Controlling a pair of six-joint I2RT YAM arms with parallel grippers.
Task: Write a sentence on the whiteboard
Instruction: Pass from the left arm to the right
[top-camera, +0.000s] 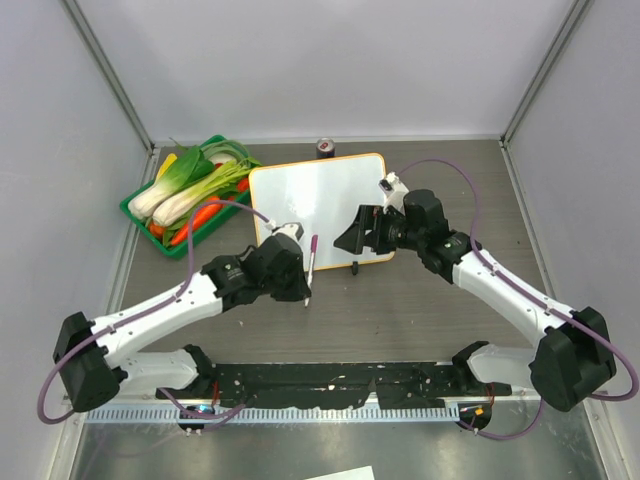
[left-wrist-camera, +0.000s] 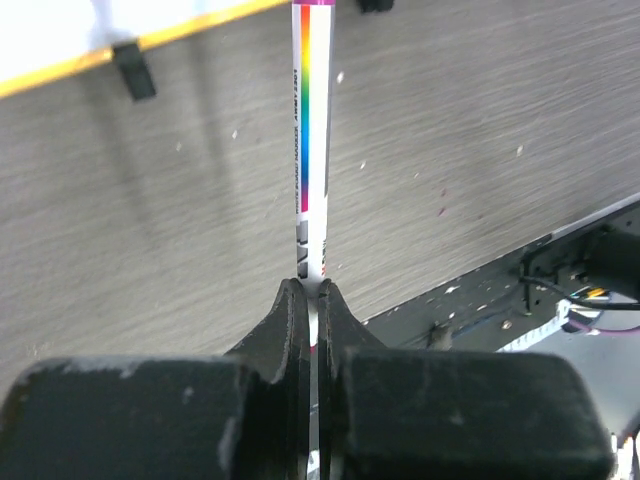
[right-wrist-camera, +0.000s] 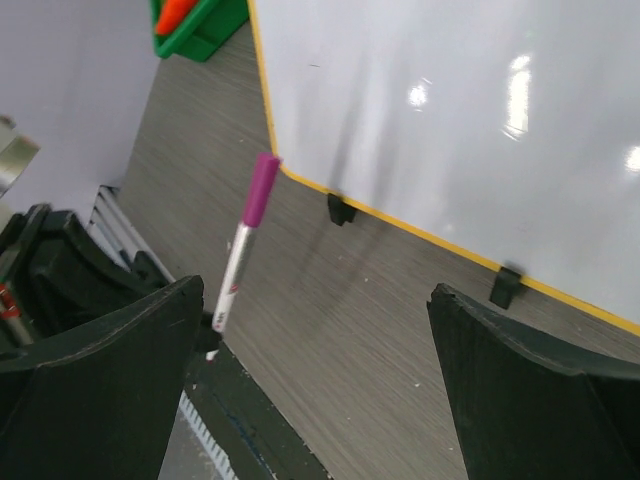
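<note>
My left gripper (left-wrist-camera: 308, 292) is pressed tight on the tail of the marker (left-wrist-camera: 313, 150), which juts forward from it with the purple cap (right-wrist-camera: 262, 188) on. Just beyond the cap lies the whiteboard (top-camera: 320, 200), bare of writing. My right gripper (right-wrist-camera: 315, 330) hangs spread wide over the board's near edge, near the cap. I'd centre it squarely around the cap, close firmly, then pull straight along the pen's axis.

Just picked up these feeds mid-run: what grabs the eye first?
The blank whiteboard lies at table centre, with nothing written on it yet. Just off its near edge the left gripper is shut on a purple-capped marker, while the right gripper gapes wide open over that same edge. A green crate of vegetables sits at the far left.
</note>
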